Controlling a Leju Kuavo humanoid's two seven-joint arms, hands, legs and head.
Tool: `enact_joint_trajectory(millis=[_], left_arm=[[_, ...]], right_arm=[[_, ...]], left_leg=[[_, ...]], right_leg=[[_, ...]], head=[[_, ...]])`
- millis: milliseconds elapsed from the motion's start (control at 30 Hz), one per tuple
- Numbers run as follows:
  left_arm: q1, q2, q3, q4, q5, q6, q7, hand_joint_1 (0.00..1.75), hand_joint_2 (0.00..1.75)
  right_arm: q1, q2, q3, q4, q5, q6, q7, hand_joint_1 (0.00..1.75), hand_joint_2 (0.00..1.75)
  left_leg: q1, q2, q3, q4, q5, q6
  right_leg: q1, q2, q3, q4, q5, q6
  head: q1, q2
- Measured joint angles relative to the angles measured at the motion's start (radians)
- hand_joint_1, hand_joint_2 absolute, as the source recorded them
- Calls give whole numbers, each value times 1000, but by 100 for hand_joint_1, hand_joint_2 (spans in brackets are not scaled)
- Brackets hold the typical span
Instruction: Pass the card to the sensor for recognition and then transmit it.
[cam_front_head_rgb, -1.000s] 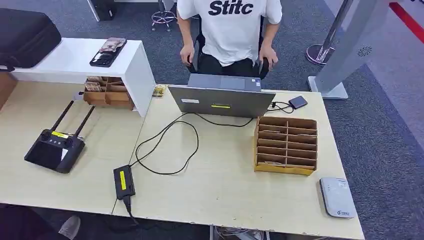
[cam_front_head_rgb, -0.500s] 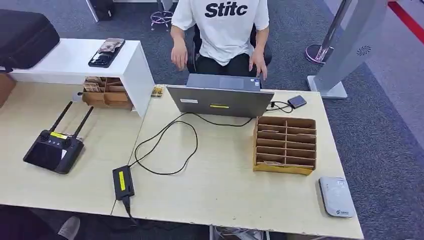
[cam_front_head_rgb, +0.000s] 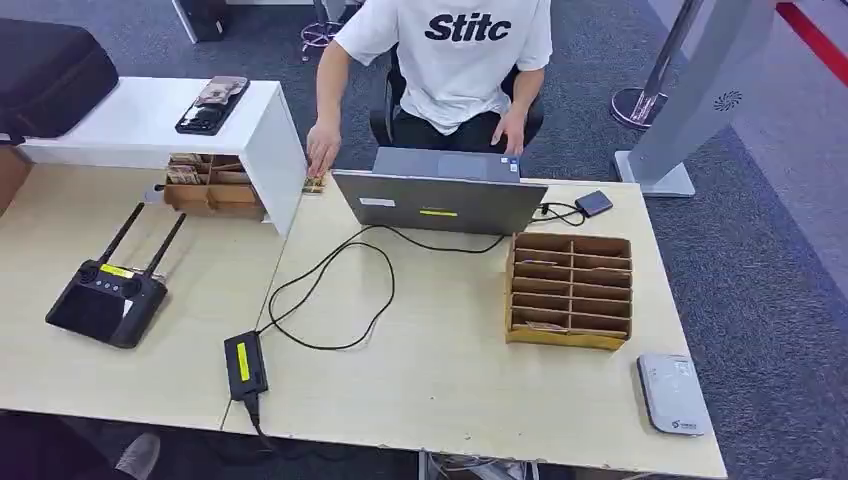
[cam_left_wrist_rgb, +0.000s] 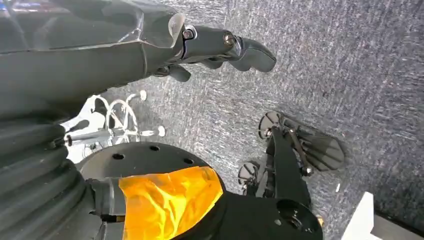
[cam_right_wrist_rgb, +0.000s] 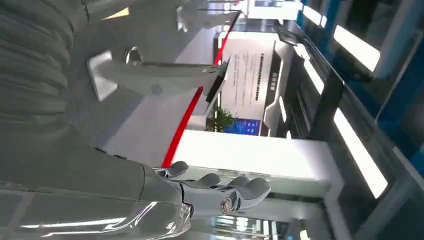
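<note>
Left hand (cam_left_wrist_rgb: 220, 47) hangs above the carpet, fingers loosely curled around nothing. Right hand (cam_right_wrist_rgb: 215, 192) is likewise slack and holds nothing. Far from both, a person's hand (cam_front_head_rgb: 322, 150) touches the card (cam_front_head_rgb: 315, 184) at the desk's (cam_front_head_rgb: 450, 380) back edge; the sensor (cam_front_head_rgb: 672, 393) lies at its right corner.

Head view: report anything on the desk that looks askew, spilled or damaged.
Nothing looks spilled or damaged. The black cable sprawls in a loose loop across the desk from the power adapter toward the laptop. The grey card reader sits close to the desk's near right corner.
</note>
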Motion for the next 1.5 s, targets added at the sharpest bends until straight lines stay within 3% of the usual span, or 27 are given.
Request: enact_joint_trajectory(millis=[100, 200, 333, 533, 733, 967, 1467, 1500], left_arm=[[0, -3, 3, 0, 0, 0, -1, 0, 175], [0, -5, 6, 0, 0, 0, -1, 0, 175], [0, -5, 17, 0, 0, 3, -1, 0, 175], [0, -5, 18, 0, 0, 5, 2, 0, 175], [0, -7, 29, 0, 0, -17, 7, 0, 175], [0, -11, 37, 0, 0, -42, 7, 0, 175], [0, -12, 37, 0, 0, -43, 7, 0, 175], [0, -12, 37, 0, 0, -43, 9, 0, 175]], right_arm=[[36, 8, 114, -69, 211, -81, 2, 0, 175], [60, 12, 199, -112, 339, -137, 12, 0, 175], [76, 17, 276, -141, 406, -159, 28, 0, 175], [80, 17, 325, -149, 530, -195, 49, 0, 175], [79, 17, 361, -149, 587, -204, 54, 0, 175], [73, 16, 393, -133, 619, -164, 64, 0, 175], [69, 16, 405, -117, 622, -157, 64, 0, 175], [66, 13, 416, -107, 641, -133, 64, 0, 175]], left_leg=[[0, 0, 0, 0, 0, 0], [0, 0, 0, 0, 0, 0], [0, 0, 0, 0, 0, 0], [0, 0, 0, 0, 0, 0], [0, 0, 0, 0, 0, 0], [0, 0, 0, 0, 0, 0], [0, 0, 0, 0, 0, 0], [0, 0, 0, 0, 0, 0]], right_leg=[[1, 0, 0, 0, 0, 0], [1, 0, 0, 0, 0, 0], [1, 0, 0, 0, 0, 0], [0, 0, 0, 0, 0, 0], [1, 0, 0, 0, 0, 0], [1, 0, 0, 0, 0, 0], [1, 0, 0, 0, 0, 0], [1, 0, 0, 0, 0, 0]], head=[[0, 0], [0, 0], [0, 0], [0, 0], [0, 0], [0, 0], [0, 0], [0, 0]])
